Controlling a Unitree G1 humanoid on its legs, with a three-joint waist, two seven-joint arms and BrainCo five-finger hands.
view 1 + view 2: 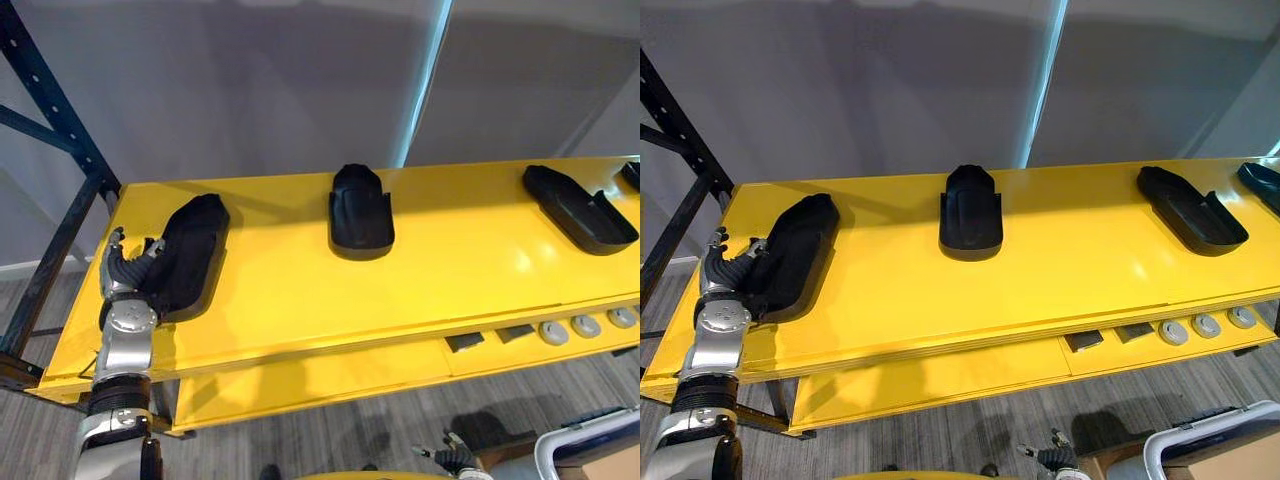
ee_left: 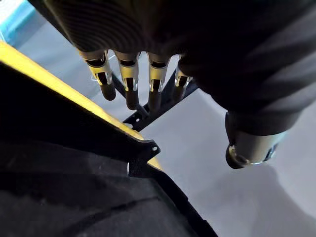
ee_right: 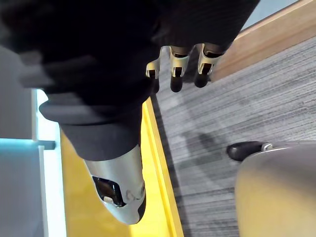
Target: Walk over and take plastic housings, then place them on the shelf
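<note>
Several black plastic housings lie on the yellow shelf (image 1: 290,300): one at the left end (image 1: 195,250), one in the middle (image 1: 360,210), one to the right (image 1: 580,208) and another at the right edge (image 1: 632,175). My left hand (image 1: 128,272) rests against the near left side of the left housing (image 2: 74,197). Its fingers (image 2: 128,79) are straight and reach past the housing's edge, with the thumb apart from them. My right hand (image 1: 455,460) hangs low below the shelf front, its fingers (image 3: 177,69) relaxed and holding nothing.
A dark blue rack upright (image 1: 50,110) stands at the shelf's left end. A lower yellow shelf (image 1: 300,385) carries small grey parts (image 1: 555,332). A grey-white cart (image 1: 590,440) stands on the carpet at the lower right. A grey wall is behind.
</note>
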